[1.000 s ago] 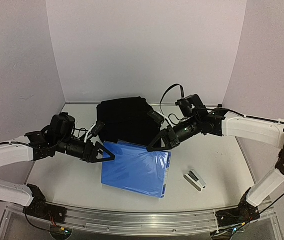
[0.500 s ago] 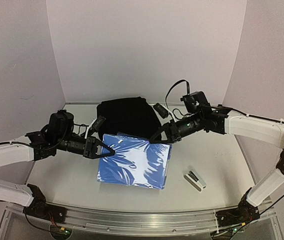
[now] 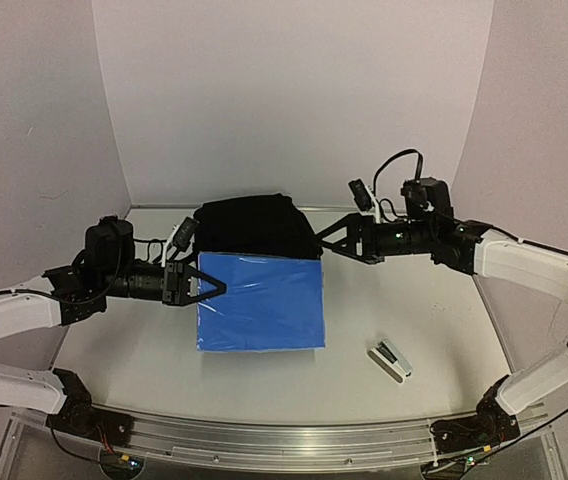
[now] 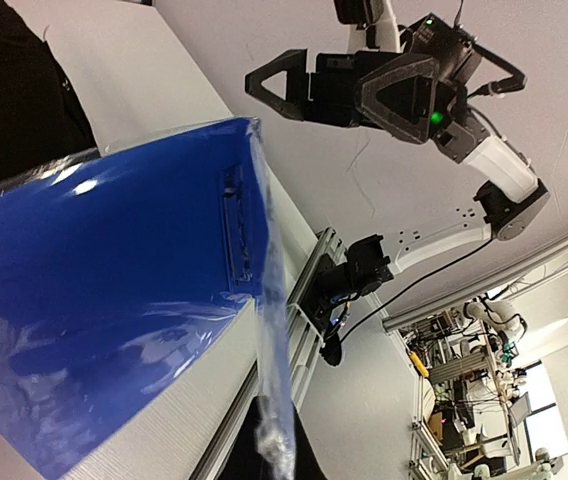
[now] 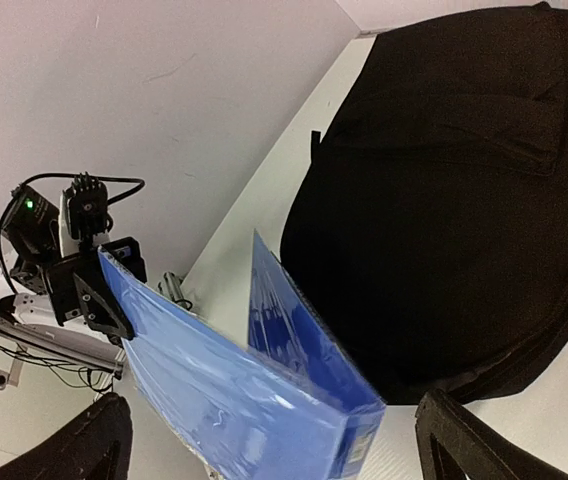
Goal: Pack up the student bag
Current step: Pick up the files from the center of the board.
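The student bag [image 3: 254, 225] is a black backpack lying at the back of the table, also seen in the right wrist view [image 5: 464, 200]. In front of it a blue plastic-covered folder [image 3: 261, 300] is held up off the table. My left gripper [image 3: 219, 286] is shut on the folder's left edge; its jaws [image 4: 274, 455] pinch the clear cover. The folder [image 5: 234, 400] hangs partly open in a V. My right gripper [image 3: 326, 243] stands open just off the folder's far right corner, touching nothing.
A small black and silver stapler [image 3: 390, 360] lies on the white table [image 3: 414, 300] at the right front. The grey back wall rises right behind the bag. The table's metal front rail [image 3: 284, 440] runs along the near edge.
My left gripper closed on the folder's left edge. My right gripper let go of the far right corner, opened wide and drew back to the right. The folder swung round square to the table.
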Tool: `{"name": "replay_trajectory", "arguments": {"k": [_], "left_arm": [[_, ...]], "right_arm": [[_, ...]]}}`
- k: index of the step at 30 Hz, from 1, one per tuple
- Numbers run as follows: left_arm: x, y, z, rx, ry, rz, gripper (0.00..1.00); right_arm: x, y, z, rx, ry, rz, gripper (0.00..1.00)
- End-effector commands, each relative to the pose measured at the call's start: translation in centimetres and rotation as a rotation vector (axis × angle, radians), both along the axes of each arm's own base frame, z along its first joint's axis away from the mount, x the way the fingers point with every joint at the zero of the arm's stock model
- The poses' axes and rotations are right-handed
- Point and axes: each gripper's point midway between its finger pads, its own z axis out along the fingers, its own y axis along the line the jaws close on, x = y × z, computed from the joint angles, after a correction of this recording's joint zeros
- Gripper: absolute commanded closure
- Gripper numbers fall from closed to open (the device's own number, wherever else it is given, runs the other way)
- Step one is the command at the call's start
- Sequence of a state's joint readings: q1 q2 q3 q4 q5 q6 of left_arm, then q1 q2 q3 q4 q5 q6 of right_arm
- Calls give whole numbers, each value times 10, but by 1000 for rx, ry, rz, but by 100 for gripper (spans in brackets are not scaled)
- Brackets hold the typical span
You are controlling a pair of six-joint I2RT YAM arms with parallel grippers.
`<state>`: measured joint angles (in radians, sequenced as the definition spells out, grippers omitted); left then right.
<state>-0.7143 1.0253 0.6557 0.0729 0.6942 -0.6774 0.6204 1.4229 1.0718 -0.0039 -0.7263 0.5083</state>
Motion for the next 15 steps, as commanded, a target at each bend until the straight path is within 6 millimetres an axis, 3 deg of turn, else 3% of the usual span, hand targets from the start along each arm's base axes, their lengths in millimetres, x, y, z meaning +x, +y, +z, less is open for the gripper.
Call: {"name": "replay_trajectory", "arguments": {"k": [1,3,9,15], "left_arm": [[5,5,59,-151,-162,43,100],[5,7,69,-174,-186,49,100],[1,6,91,-221,-225,28,100],[0,2,101,-248,-237,-3,100]], "right_arm": [[-5,-5,11,85,-22,-32,2],[-15,-5,5,103,-1,8,2],[-54,10,15,232,41,202,2],[-54,19,-1,208,67,216,2]]}}
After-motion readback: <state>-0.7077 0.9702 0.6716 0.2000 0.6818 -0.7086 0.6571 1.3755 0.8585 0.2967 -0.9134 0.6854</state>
